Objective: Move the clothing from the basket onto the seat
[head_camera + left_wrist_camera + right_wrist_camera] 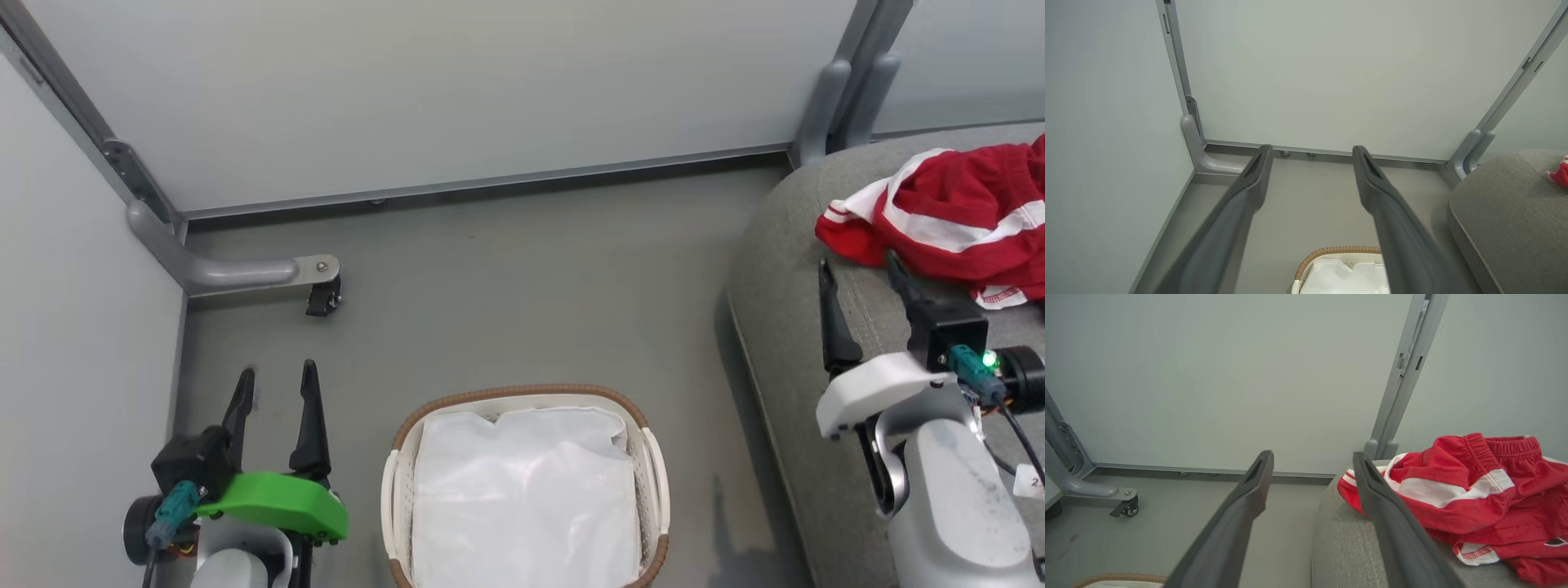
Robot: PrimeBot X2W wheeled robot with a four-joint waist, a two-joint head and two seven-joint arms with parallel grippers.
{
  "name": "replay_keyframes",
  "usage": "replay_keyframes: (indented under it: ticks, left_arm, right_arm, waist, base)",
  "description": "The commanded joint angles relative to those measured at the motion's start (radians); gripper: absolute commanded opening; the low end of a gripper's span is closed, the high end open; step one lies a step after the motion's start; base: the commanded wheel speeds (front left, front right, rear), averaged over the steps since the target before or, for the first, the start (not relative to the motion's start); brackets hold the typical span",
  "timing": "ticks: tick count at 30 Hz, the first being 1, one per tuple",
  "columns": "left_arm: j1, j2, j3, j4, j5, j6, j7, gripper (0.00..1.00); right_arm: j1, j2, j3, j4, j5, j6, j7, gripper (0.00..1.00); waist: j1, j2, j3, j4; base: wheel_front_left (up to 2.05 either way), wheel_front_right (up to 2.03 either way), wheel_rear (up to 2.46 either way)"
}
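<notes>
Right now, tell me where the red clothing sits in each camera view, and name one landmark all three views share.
Head view: the clothing lies at the upper right, on the sofa.
Left wrist view: a small red scrap of the clothing at the far right edge, on the sofa's top.
Right wrist view: the clothing spreads over the middle and lower right, heaped on the sofa.
Shared landmark: the grey upright post behind the sofa's end.

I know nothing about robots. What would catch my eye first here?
The bright red clothing with white stripes, heaped on the grey seat at the right, stands out most. Next comes the white basket on the floor in the middle, holding a white liner sheet. The left gripper and right gripper both stand open, holding nothing.
</notes>
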Motion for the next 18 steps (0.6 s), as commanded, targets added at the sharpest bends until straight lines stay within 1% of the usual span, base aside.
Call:
replay_keyframes:
  ticks: [1,3,10,14,18]
  left_arm:
    - [0.025,0.0,0.005,0.0,0.004,-0.007,-0.001,1.0]
    - [0.043,-0.002,0.002,-0.001,0.002,-0.008,-0.001,1.0]
    - [0.106,-0.004,-0.023,-0.016,-0.015,-0.013,-0.001,1.0]
    - [0.123,-0.003,-0.038,-0.02,-0.03,-0.003,-0.001,1.0]
    - [0.134,-0.004,-0.048,-0.018,-0.038,0.002,-0.001,1.0]
  right_arm:
    - [0.038,0.003,0.01,-0.009,0.01,-0.001,-0.002,1.0]
    - [0.071,0.004,0.025,-0.018,0.022,-0.001,-0.002,1.0]
    - [0.162,0.005,0.108,-0.034,0.127,-0.001,-0.002,1.0]
    - [0.2,0.005,0.134,-0.044,0.164,-0.001,-0.002,1.0]
    - [0.217,0.004,0.147,-0.037,0.173,-0.001,-0.002,1.0]
  waist:
    - [0.0,0.0,-0.038,0.031]
    - [0.0,0.0,-0.047,0.034]
    - [0.0,0.0,-0.078,0.028]
    - [0.0,0.0,-0.092,0.027]
    - [0.0,0.0,-0.102,0.023]
  base:
    - [0.0,0.0,0.0]
    - [0.0,0.0,0.0]
    - [0.0,0.0,0.0]
    - [0.0,0.0,0.0]
    - [0.0,0.0,0.0]
